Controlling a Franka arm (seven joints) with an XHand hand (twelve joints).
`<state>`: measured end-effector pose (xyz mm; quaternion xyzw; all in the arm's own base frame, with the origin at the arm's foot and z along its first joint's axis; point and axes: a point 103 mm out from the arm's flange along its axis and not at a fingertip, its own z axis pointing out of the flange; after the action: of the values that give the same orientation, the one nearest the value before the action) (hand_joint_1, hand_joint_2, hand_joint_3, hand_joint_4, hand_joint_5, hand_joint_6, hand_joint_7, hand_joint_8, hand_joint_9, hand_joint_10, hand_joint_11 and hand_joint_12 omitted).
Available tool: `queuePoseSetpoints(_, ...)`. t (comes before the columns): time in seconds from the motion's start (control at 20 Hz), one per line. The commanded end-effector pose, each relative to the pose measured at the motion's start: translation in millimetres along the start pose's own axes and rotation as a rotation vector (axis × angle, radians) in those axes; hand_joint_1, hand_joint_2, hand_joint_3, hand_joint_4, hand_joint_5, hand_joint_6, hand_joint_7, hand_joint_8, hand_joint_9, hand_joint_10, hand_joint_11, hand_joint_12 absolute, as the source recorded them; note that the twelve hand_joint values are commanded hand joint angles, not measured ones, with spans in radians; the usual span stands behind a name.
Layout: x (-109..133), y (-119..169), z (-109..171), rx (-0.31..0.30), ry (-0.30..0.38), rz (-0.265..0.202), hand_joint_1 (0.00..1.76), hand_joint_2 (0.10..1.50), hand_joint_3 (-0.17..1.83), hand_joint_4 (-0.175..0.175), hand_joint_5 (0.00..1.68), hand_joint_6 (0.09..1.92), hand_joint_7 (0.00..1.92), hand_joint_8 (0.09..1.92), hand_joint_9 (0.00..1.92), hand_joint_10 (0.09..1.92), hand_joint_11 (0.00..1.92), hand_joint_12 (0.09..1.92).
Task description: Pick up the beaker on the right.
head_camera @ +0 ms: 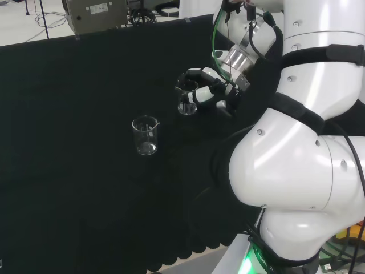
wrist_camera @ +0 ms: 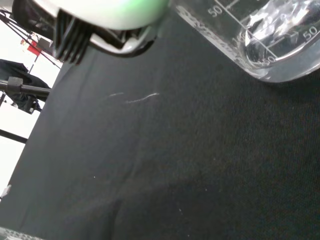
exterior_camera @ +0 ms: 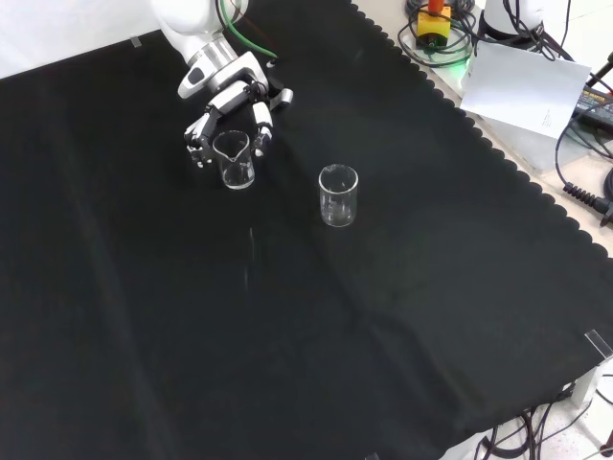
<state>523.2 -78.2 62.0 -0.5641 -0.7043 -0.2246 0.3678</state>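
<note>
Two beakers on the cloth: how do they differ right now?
The beaker at the robot hand has the robot hand with its fingers curled round it; the free beaker stands alone, untouched. In the front view the first sits left and farther up the cloth; the free beaker is nearer the middle. Both are clear, upright and look empty.

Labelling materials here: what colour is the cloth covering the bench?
Plain black cloth, with a scalloped edge; the front view shows it best.

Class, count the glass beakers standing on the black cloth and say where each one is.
2. One beaker stands within the hand's curled fingers; the other beaker stands alone, to its right in the front view. Clear glass is hard to see, so more could be hidden.
</note>
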Motion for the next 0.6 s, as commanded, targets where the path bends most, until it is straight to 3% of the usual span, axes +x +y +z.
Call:
queuePoseSetpoints(0.05,0.4,1.0,0.7,-0.009,0.022,0.003,1.03,0.53,0.66,-0.048,0.41,0.85,0.35,0.67,0.48,0.59,0.05,1.4)
queuePoseSetpoints(0.3,1.2,0.9,0.9,-0.005,0.025,0.005,1.04,0.53,0.67,-0.048,0.37,0.83,0.35,0.67,0.48,0.59,0.05,1.4)
queuePoseSetpoints(0.6,-0.5,2.5,5.3,-0.004,0.046,0.013,1.04,0.5,0.72,-0.05,0.32,0.66,0.3,0.68,0.45,0.6,0.05,1.4)
